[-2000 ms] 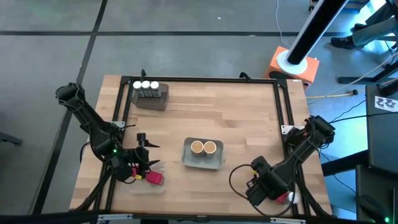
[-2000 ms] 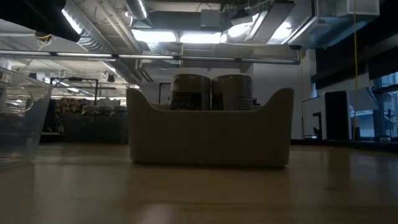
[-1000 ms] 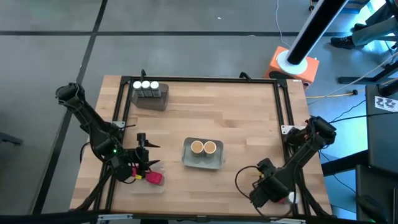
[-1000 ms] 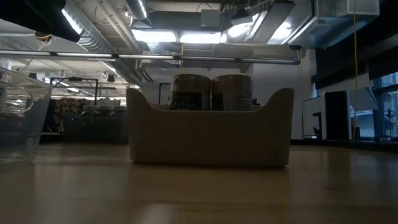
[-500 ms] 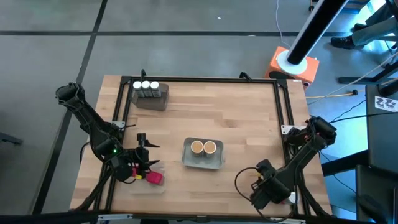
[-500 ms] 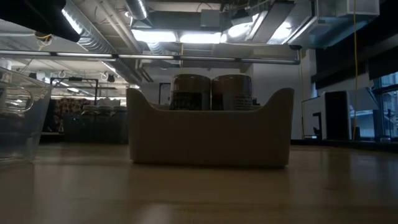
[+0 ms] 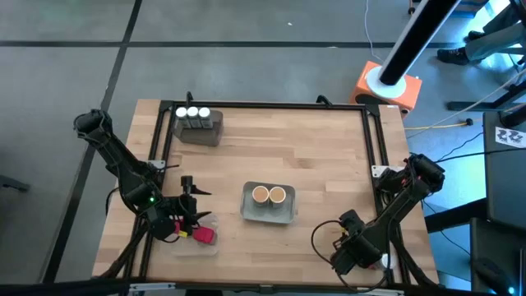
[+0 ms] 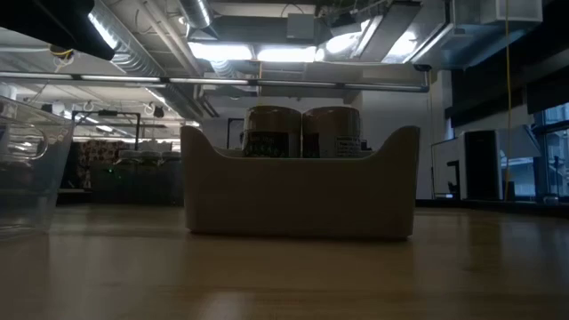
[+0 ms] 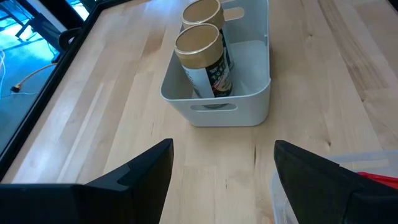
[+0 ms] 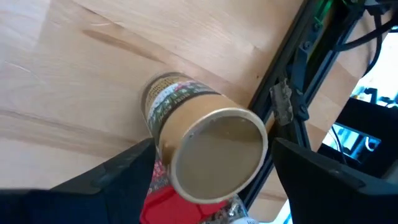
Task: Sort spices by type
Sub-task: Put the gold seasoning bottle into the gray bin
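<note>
R gripper (image 10: 208,186) at the near-right table corner, fingers spread either side of a tan-lid jar (image 10: 205,146) standing upright on the wood; contact can't be told. A red box (image 10: 171,208) sits just under it. L gripper (image 9: 221,180) near-left, fingers part open, empty, by a clear tray (image 7: 193,244) w/ a red box (image 7: 203,235). Mid-table: grey tray (image 7: 267,214) w/ two tan-lid jars (image 7: 269,195). Far left: three white-cap jars (image 7: 192,113) in a grey tray (image 7: 201,131).

light: overhead, even | low view: dim, backlit, ceiling glare | wrist views: bright
</note>
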Robot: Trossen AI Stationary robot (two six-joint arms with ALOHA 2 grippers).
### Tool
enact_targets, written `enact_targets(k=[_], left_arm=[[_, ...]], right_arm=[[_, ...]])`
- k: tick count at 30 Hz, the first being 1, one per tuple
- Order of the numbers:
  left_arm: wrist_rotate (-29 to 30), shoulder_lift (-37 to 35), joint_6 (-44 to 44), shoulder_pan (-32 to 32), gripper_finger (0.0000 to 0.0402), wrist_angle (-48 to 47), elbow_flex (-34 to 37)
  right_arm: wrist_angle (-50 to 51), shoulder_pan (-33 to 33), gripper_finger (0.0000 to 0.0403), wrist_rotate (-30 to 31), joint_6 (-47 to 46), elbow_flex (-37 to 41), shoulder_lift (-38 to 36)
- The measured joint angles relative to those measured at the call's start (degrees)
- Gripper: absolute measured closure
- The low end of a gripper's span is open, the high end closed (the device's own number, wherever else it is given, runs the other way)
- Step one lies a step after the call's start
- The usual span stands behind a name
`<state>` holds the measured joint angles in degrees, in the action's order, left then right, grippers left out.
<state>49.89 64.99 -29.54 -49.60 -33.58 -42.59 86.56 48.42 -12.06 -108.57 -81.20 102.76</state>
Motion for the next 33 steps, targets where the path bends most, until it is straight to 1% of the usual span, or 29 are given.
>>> enact_targets(k=[10,19,25,33], left_arm=[[0.00,0.00,-0.01,-0.01,0.0139,0.02,0.00],[0.00,0.00,-0.02,0.00,0.0139,0.02,0.00],[0.01,0.00,-0.02,0.00,0.0139,0.02,0.00],[0.00,0.00,-0.02,0.00,0.0139,0.02,0.00]], right_arm=[[-1.95,-0.02,0.0081,-1.19,-0.03,3.60,-0.09],[-3.08,-0.02,0.0081,-1.43,0.01,3.87,-0.15],[-3.54,-0.08,0.0081,0.96,0.54,3.88,-0.15],[-4.39,-1.58,0.0081,2.52,1.08,3.86,-0.13]])
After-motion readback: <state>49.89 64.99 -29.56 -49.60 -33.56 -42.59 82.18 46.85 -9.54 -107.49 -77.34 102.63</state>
